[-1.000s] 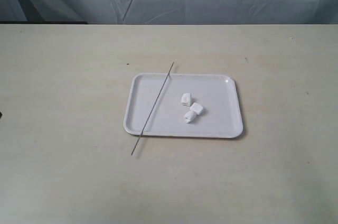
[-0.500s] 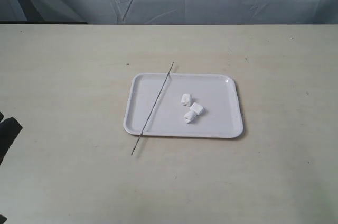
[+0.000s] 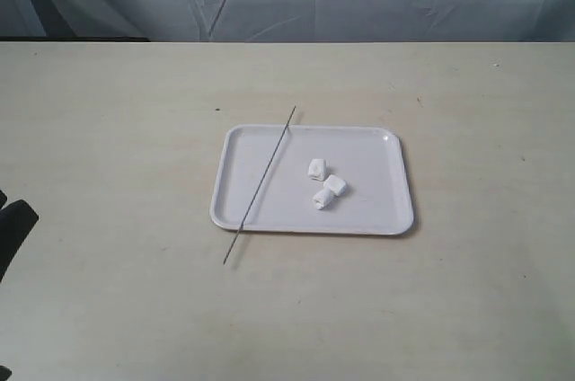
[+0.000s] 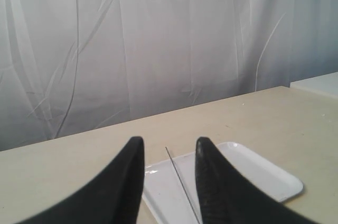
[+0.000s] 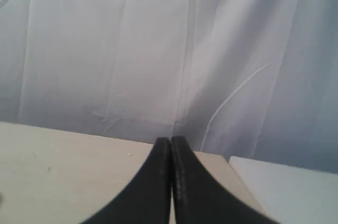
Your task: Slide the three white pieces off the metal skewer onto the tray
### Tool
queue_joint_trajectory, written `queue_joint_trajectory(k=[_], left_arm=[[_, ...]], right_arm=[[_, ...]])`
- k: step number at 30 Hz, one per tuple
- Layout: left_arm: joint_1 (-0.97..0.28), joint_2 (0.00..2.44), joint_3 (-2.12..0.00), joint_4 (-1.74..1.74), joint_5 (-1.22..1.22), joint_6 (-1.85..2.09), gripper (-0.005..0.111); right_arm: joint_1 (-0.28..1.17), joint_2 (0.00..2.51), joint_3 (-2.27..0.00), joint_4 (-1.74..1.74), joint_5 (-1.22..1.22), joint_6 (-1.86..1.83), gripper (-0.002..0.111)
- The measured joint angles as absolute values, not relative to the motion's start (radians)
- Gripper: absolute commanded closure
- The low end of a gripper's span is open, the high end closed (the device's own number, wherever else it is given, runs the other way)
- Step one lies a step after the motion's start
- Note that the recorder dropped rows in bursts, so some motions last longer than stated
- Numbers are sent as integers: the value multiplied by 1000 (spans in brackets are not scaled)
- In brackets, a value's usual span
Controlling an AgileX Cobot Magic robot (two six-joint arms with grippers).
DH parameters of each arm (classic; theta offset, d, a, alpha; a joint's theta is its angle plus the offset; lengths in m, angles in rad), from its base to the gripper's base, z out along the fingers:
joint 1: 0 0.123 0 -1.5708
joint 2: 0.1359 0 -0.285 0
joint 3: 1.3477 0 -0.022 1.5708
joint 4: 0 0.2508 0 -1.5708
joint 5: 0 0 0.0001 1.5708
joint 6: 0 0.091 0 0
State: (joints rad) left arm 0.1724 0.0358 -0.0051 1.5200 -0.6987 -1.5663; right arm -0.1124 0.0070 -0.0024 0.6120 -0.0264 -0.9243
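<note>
Seemingly we're done, left pincer [image 4: 170, 142] released, right pincer [image 5: 171, 140] clenched empty; bumping the skewer [image 3: 260, 185] overhanging the tray [image 3: 373, 165] could flick pieces [image 3: 334, 185] onto the worktop [image 3: 108, 129].

The beige table [image 3: 108, 129] bears the tray [image 3: 377, 206] and, seemingly, one end of the metal skewer [image 3: 262, 179].

The metal skewer [image 3: 259, 185] lies slantwise across the tray [image 3: 373, 174] at its left, three white pieces [image 3: 334, 184] clustered right of it.
</note>
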Motion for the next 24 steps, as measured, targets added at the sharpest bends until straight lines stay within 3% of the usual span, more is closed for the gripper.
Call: queue_joint_trajectory(k=[14,24], left_arm=[[172,36,-5,1520,-699,-1566,74],[172,36,-5,1520,-699,-1564,74]], right_arm=[[-112,6,-2,77,247,-199,109],[4,6,-2,49,304,-110,109]])
